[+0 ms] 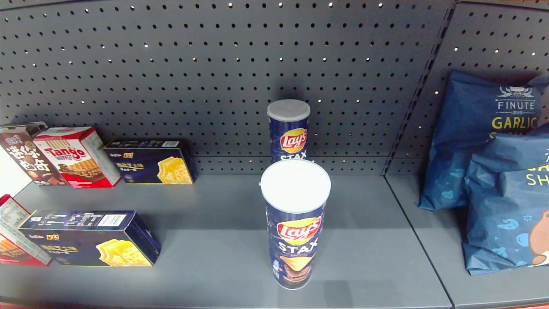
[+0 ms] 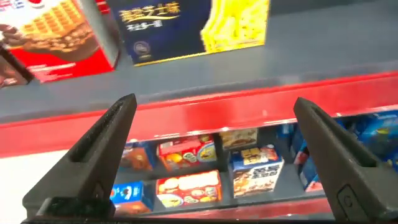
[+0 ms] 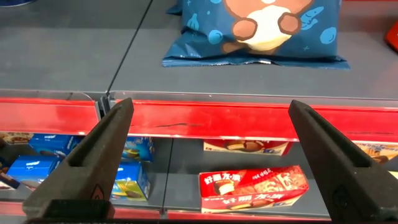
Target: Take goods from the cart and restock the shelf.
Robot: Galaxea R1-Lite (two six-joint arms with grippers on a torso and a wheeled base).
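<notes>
From the head view, the front chip canister [image 1: 295, 223] stands upright mid-shelf [image 1: 214, 240], with the rear chip canister [image 1: 288, 131] right behind it. In the left wrist view, the left gripper [image 2: 214, 102] is spread wide and empty before the red shelf edge [image 2: 186, 115], below a dark blue cracker box [image 2: 186, 28]. In the right wrist view, the right gripper [image 3: 211, 102] is likewise splayed and empty, near a bear-printed blue bag [image 3: 255, 31]. This looks like a gap between placements, and the next move calls for fetching another item from the cart.
</notes>
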